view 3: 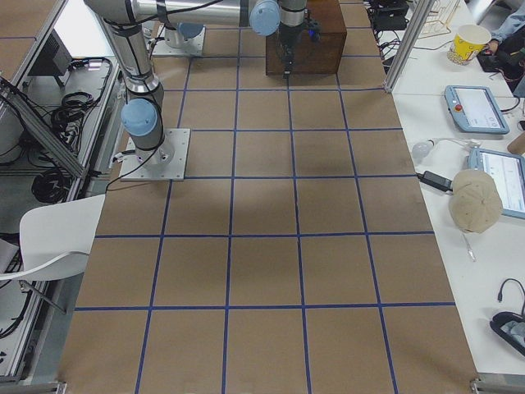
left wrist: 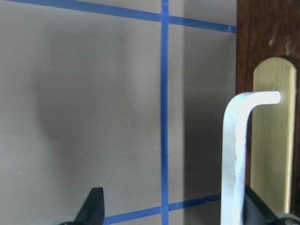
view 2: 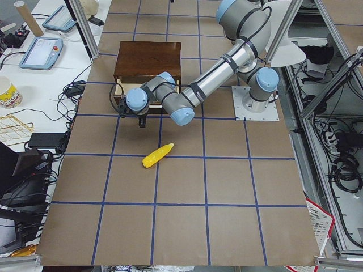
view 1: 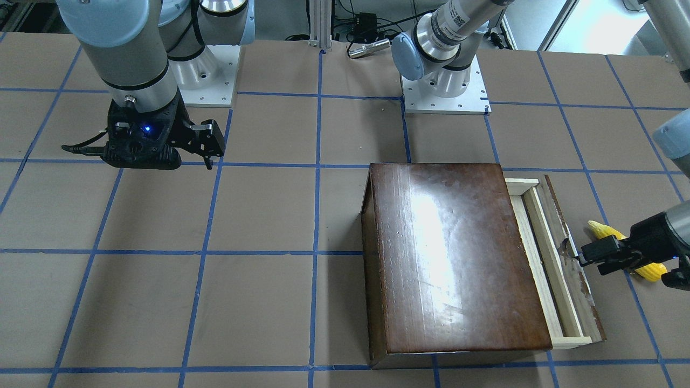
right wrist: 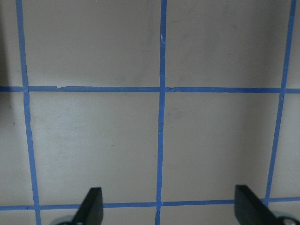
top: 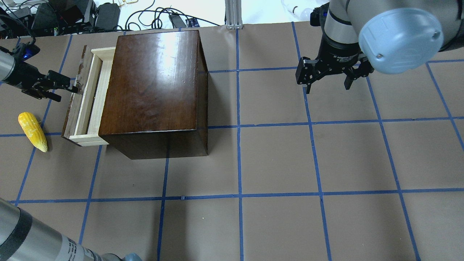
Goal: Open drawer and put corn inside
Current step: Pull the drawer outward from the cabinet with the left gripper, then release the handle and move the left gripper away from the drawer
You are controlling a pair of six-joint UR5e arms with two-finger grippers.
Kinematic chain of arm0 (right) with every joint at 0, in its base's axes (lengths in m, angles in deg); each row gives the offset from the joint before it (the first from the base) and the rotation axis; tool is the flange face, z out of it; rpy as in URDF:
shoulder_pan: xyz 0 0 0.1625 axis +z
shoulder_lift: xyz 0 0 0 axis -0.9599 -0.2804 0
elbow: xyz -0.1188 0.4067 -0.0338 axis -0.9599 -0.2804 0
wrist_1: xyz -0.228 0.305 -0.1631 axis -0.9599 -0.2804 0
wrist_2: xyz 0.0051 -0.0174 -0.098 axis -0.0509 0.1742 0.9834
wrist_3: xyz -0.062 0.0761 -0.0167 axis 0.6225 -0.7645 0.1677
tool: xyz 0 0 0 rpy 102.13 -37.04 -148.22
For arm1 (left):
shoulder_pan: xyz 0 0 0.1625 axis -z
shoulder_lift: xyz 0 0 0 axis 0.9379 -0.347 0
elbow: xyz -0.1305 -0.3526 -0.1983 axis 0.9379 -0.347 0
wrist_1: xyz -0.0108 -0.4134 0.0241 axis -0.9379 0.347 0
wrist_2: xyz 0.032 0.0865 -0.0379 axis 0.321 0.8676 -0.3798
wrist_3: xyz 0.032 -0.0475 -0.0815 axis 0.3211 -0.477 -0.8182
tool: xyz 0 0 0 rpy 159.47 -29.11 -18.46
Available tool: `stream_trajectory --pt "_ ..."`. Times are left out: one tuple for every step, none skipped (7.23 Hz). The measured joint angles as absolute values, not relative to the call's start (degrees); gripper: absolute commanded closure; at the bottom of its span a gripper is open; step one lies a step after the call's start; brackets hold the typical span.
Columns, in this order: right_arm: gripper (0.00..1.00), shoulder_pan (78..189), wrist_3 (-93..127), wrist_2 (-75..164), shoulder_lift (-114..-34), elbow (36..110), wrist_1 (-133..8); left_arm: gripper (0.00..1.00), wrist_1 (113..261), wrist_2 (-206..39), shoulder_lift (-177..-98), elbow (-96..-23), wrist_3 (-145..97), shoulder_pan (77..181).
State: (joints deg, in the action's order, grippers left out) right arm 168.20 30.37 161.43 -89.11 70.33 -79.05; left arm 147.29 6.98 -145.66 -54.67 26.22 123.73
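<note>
The dark brown box stands at the table's left. Its drawer is pulled out a short way, showing the pale-wood tray and the worn front panel. My left gripper is open at the panel. In the left wrist view the silver handle stands between the fingers, close to the right fingertip. The yellow corn lies on the table beside the drawer front, and is partly hidden behind the left gripper in the front view. My right gripper is open and empty, above bare table.
Brown table surface with a blue tape grid. The arm bases stand at the robot's edge. Cables and boxes lie beyond the far edge. In the side view, tablets and a cup sit on a bench.
</note>
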Motion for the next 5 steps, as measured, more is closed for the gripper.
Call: stream_trajectory --pt "0.0 168.2 30.4 161.4 -89.1 70.3 -79.1 0.0 147.1 7.3 -145.7 -54.6 26.7 123.5" --pt "0.0 168.2 30.4 161.4 -89.1 70.3 -79.1 0.0 146.7 7.7 -145.7 -54.6 27.2 123.4" --pt "0.0 168.2 30.4 161.4 -89.1 70.3 -79.0 0.0 146.3 7.9 -145.7 -54.6 27.5 123.4" --pt "0.0 168.2 30.4 161.4 -89.1 70.3 -79.0 0.0 146.1 8.1 -145.8 -54.5 27.6 123.3" --pt "0.0 168.2 30.4 161.4 -89.1 70.3 -79.0 0.0 146.0 8.4 -145.7 -54.5 27.6 123.3"
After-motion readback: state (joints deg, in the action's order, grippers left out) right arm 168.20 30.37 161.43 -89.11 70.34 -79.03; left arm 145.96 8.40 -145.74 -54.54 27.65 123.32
